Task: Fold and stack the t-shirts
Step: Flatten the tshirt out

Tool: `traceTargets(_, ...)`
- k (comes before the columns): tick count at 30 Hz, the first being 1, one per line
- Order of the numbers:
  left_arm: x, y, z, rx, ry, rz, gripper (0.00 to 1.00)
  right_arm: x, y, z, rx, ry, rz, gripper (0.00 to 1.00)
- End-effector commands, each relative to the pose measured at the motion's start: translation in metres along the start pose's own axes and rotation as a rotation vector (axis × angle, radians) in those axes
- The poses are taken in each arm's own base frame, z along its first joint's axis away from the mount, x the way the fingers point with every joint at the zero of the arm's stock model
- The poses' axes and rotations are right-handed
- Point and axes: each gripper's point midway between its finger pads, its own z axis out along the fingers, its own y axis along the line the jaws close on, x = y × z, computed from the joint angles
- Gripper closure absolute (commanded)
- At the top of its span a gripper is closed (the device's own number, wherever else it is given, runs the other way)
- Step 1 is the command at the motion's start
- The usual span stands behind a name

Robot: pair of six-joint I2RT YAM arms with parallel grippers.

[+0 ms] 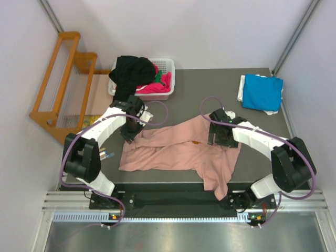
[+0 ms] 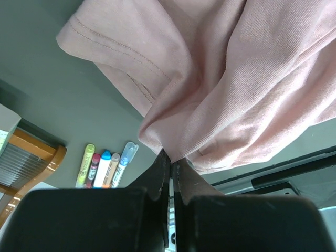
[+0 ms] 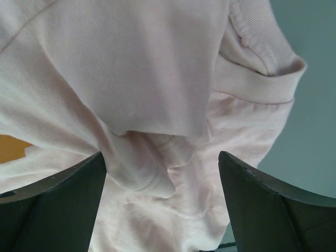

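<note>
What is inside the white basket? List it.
A black shirt drapes over the basket's left side; magenta cloth and green cloth show beside it. Anything beneath them is covered.

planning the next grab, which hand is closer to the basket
Left. The left hand, shut on the pink shirt, sits just on the near side of the basket. The right hand is farther off to the right, open over the same shirt.

Pink t-shirt between spread tool fingers
</note>
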Motion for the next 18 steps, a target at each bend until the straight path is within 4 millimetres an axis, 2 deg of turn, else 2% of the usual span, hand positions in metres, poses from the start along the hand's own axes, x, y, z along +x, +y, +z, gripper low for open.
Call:
traceTargets(1,-0.003,-0.001,-0.005,-0.001,-0.04,-0.006,1.0,-0.017,-0.012,-0.013,0.035,-0.076,0.055,0.14)
traceTargets(5,-0.003,-0.002,-0.005,0.005,-0.04,-0.007,1.0,-0.027,-0.011,-0.011,0.044,-0.088,0.062,0.13)
traceTargets(8,-0.001,-0.002,-0.005,0.004,-0.038,-0.006,1.0,-0.032,-0.01,-0.003,0.055,-0.083,0.073,0.14)
traceTargets(12,0.003,-0.004,-0.006,0.006,-0.034,0.001,1.0,-0.033,-0.008,0.014,0.05,-0.061,0.087,0.2)
traceTargets(15,0.006,-0.002,-0.004,-0.004,-0.024,0.002,1.0,-0.036,-0.004,0.023,0.028,-0.05,0.098,0.29)
traceTargets(18,0.007,-0.002,-0.003,-0.005,-0.022,0.002,1.0,-0.041,0.0,0.027,-0.002,-0.047,0.113,0.44)
